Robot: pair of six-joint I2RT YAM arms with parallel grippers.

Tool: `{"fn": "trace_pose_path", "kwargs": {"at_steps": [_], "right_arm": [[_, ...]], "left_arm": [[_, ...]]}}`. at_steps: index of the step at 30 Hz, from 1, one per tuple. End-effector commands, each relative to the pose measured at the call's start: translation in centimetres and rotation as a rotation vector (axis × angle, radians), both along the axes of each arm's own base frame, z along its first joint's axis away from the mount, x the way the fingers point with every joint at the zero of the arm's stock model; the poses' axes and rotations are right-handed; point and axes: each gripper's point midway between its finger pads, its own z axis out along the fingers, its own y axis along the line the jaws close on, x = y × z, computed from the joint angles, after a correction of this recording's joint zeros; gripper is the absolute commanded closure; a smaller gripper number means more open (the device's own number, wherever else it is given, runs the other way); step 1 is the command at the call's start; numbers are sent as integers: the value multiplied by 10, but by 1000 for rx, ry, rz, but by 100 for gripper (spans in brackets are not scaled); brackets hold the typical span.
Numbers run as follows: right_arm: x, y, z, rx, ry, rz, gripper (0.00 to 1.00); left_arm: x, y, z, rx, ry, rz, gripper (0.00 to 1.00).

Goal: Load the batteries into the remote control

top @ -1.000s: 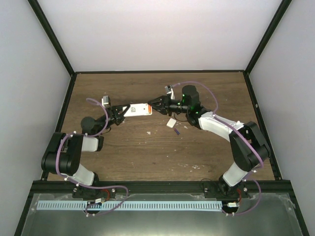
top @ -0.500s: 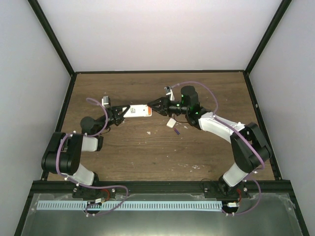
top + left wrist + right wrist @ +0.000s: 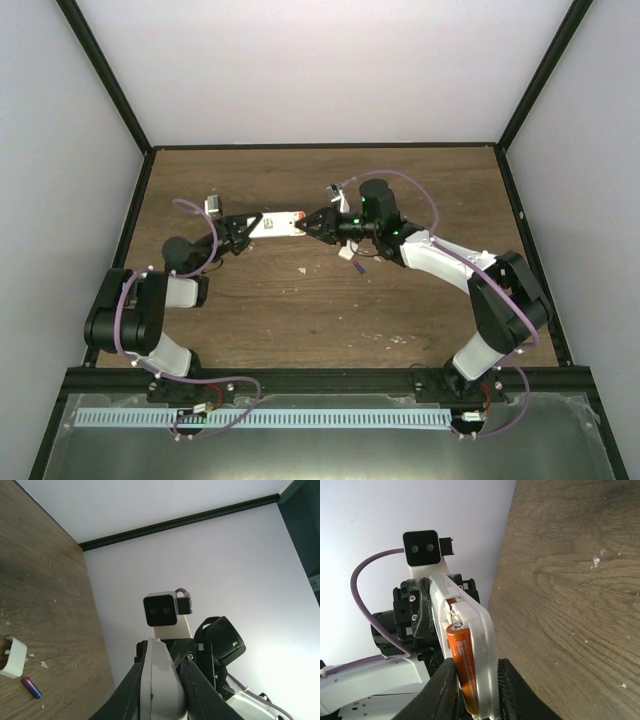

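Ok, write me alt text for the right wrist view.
A white remote control, on edge, with an orange battery in its open compartment, fills the lower centre between the right hand's two fingers. The left hand grips its far end, under a wrist camera and purple cable, with white wall behind and brown wooden table at right.

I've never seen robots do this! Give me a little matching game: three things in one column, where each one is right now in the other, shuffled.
Things:
A. remote control
B. orange battery
C. purple battery

Places:
1. lying on the table beside the white cover
2. held off the table in the left gripper
3. sitting in the remote's open back

Pairs: A-2, B-3, C-1
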Motion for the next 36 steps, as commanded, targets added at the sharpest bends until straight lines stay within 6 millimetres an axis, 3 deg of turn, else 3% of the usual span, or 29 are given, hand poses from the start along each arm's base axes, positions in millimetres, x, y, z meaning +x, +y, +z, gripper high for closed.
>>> {"fn": "trace_pose_path", "kwargs": {"at_steps": [1, 20, 25, 31, 33, 36], "right_arm": [[-8, 1, 8, -12, -22, 26, 82], [-5, -2, 6, -53, -52, 3, 84], [4, -12, 8, -139, -97, -65, 57], [13, -39, 8, -304, -176, -165, 42], [14, -51, 0, -370, -185, -197, 38], [12, -77, -33, -531, -148, -234, 38]], "left_arm": [[3, 8, 22, -21, -110, 53, 100], [2, 12, 24, -17, -119, 57, 100], [4, 17, 21, -8, -117, 70, 100], [9, 23, 11, 14, -107, 94, 100], [11, 23, 4, 24, -92, 102, 100], [12, 25, -7, 41, -64, 122, 100]]}}
